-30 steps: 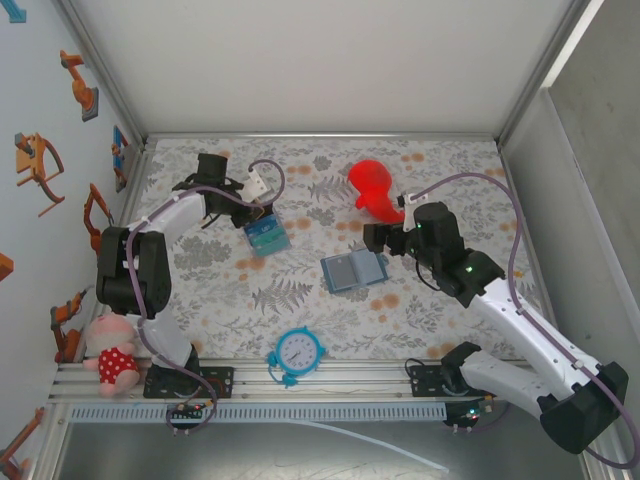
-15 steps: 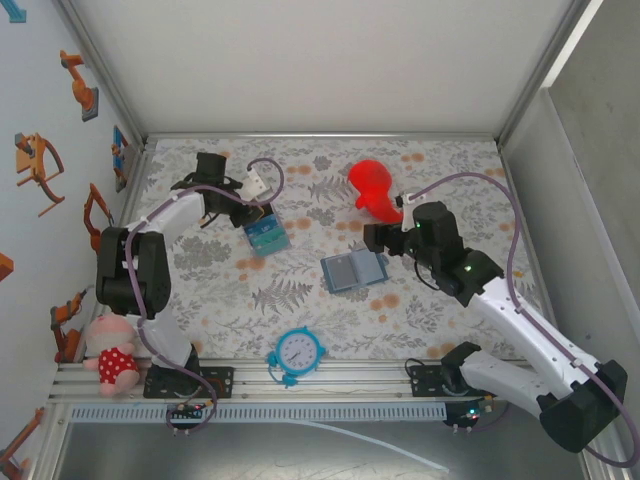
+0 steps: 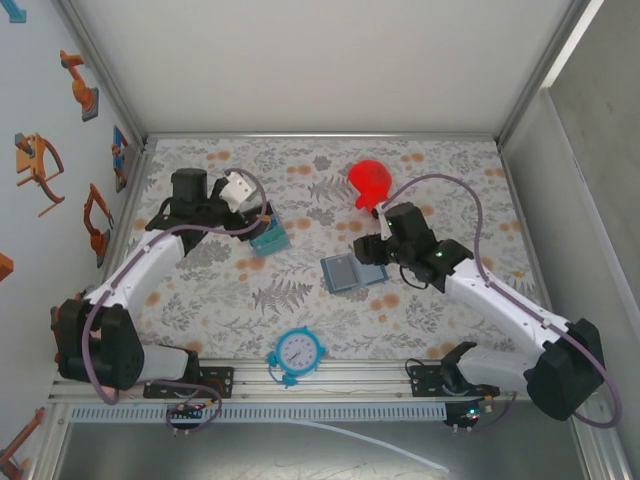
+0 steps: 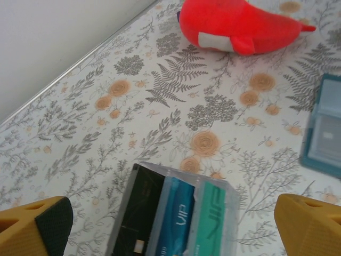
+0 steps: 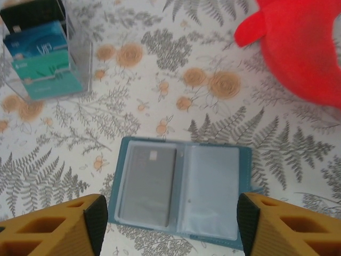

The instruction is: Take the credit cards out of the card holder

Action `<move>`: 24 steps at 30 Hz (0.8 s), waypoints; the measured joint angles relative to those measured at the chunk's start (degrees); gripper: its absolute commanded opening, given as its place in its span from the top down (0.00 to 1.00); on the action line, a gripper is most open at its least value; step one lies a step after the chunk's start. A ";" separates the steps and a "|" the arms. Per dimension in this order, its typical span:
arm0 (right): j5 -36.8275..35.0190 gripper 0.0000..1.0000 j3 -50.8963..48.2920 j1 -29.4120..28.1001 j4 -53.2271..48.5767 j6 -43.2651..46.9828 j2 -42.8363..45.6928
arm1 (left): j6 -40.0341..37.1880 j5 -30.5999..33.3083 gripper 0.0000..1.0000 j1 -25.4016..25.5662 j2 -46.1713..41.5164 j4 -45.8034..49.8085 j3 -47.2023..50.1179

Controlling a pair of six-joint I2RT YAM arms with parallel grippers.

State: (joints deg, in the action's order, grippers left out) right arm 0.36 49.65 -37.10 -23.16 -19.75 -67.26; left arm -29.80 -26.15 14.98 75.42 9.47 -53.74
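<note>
The card holder lies open on the flowered mat, slate blue with pale clear sleeves. In the right wrist view the card holder has one grey card in its left sleeve, while the right sleeve looks empty. My right gripper is open well above it, one finger off each short edge, touching nothing; from the top my right gripper sits at the holder's far right corner. A clear case with black, blue and teal cards lies below my open left gripper, seen from the top as the left gripper.
A red plush lies just behind the right gripper. A blue clock stands near the front rail. The clear case of cards sits left of the holder. Metal walls close in the mat on three sides.
My left gripper has opened and let go of the case of cards, and it has risen. My right gripper has moved left over the card holder, its jaws narrowing.
</note>
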 measured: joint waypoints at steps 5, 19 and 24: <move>-0.92 0.41 0.52 -4.17 -0.94 -0.24 -4.52 | 10.19 4.57 0.03 2.25 -6.27 -2.01 4.48; -3.45 0.56 2.97 -11.80 -1.51 -3.02 -16.90 | 35.85 24.33 0.03 8.26 -22.62 -6.27 16.20; -3.45 0.59 3.80 -11.80 -1.46 -3.23 -20.02 | 41.29 31.45 0.03 8.24 -23.67 -6.12 16.76</move>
State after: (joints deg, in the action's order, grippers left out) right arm -3.09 53.45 -48.90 -24.62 -22.98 -87.29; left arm 11.49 5.30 23.22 51.75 3.36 -36.97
